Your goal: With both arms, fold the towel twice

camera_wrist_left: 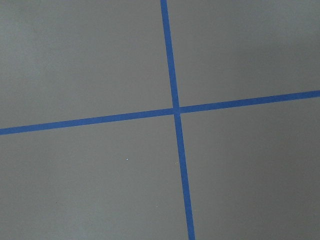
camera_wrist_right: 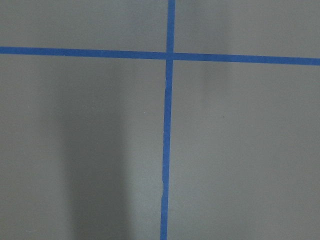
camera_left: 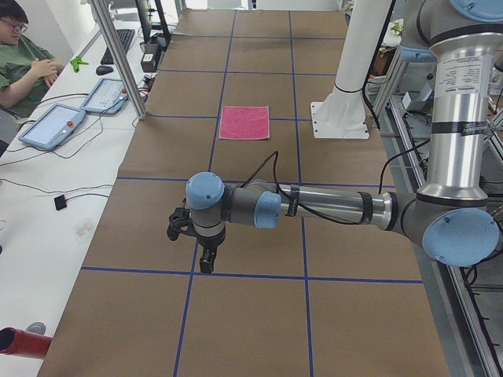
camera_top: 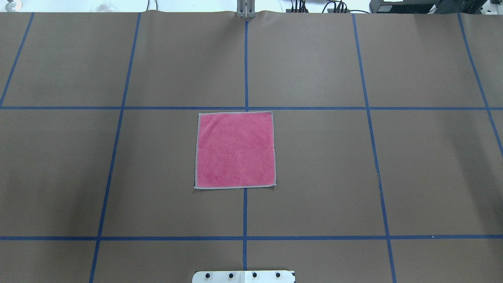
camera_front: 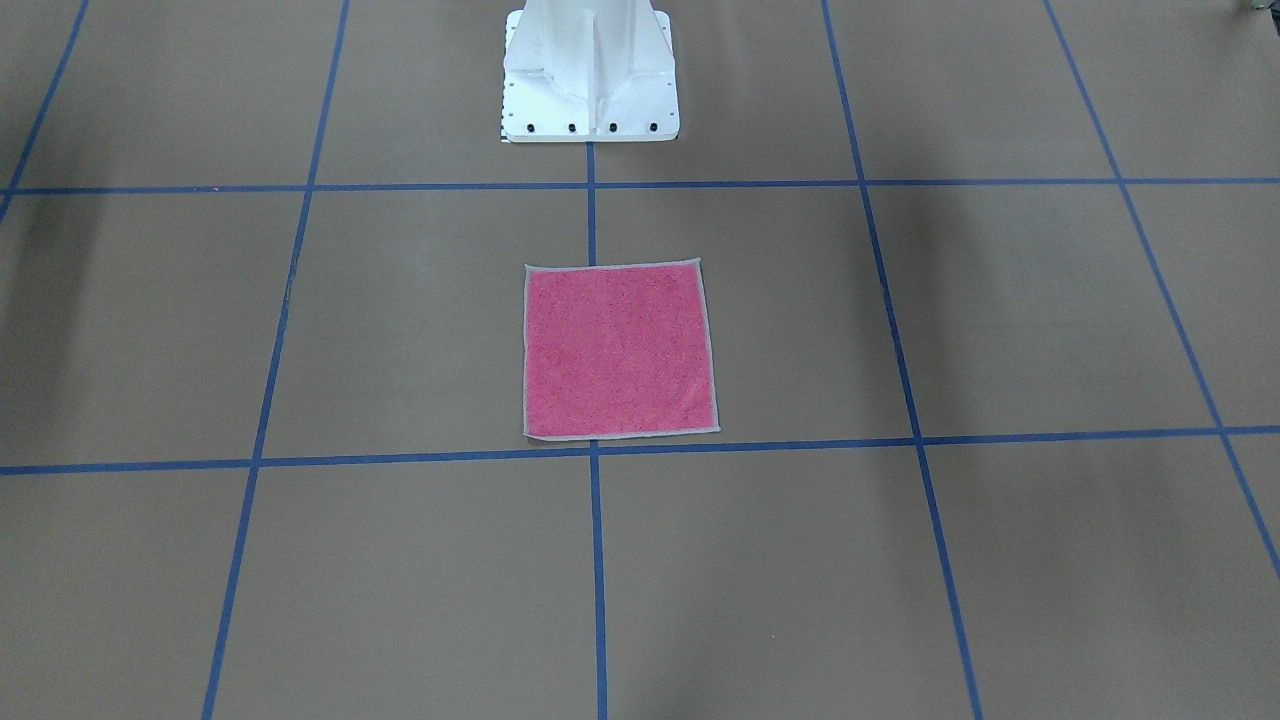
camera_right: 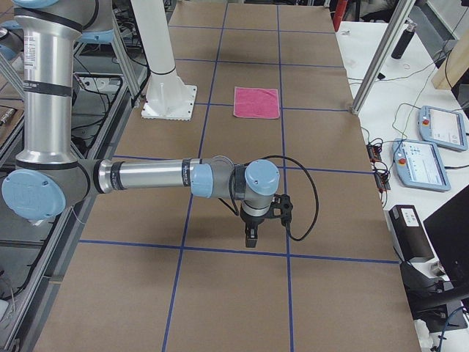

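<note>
The towel [camera_front: 618, 350] lies flat and unfolded, pink face up, with its light grey border all around, at the table's centre in front of the white pedestal. It also shows in the overhead view [camera_top: 235, 149] and both side views [camera_left: 244, 122] [camera_right: 256, 102]. My left gripper [camera_left: 206, 263] hangs over bare table far out to the left, well away from the towel, and points down. My right gripper [camera_right: 250, 238] hangs likewise far out to the right. I cannot tell whether either is open or shut. Both wrist views show only brown table and blue tape lines.
The white pedestal base [camera_front: 590, 75] stands behind the towel. Blue tape lines [camera_top: 245, 63] grid the brown table cover. An operator [camera_left: 20, 63] sits beside teach pendants [camera_left: 53, 126] at the far side bench.
</note>
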Action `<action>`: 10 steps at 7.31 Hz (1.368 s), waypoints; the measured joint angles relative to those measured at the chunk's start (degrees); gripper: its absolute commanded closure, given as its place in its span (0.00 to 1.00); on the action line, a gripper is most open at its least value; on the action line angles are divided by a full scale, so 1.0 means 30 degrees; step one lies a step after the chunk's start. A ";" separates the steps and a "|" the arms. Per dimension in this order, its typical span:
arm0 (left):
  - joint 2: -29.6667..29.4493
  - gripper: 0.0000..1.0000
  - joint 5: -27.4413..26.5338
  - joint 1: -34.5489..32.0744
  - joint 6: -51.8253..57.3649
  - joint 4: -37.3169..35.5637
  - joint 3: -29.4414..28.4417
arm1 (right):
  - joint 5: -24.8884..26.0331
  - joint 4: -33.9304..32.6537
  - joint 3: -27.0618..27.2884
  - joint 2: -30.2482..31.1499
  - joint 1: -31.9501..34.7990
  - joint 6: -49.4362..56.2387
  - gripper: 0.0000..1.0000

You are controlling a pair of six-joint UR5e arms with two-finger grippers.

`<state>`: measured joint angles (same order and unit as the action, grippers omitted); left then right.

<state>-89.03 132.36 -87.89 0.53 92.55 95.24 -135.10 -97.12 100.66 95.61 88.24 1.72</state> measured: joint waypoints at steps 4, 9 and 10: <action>0.0035 0.00 0.0145 -0.0003 -0.0033 0.0073 -0.0017 | 0.0034 0.0006 -0.0062 -0.0073 0.0002 -0.0124 0.00; -0.2812 0.00 0.0126 0.0336 -0.0516 0.0341 0.0207 | 0.0213 -0.0056 -0.1011 -0.3848 -0.0612 -0.2385 0.00; -0.3880 0.00 0.0112 0.0728 -0.1257 0.0447 0.0236 | 0.0321 -0.0012 -0.1901 -0.5757 -0.1468 -0.3617 0.00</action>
<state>-100.67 132.70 -85.71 -3.24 93.89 95.94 -134.13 -97.15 94.96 78.34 83.83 -9.14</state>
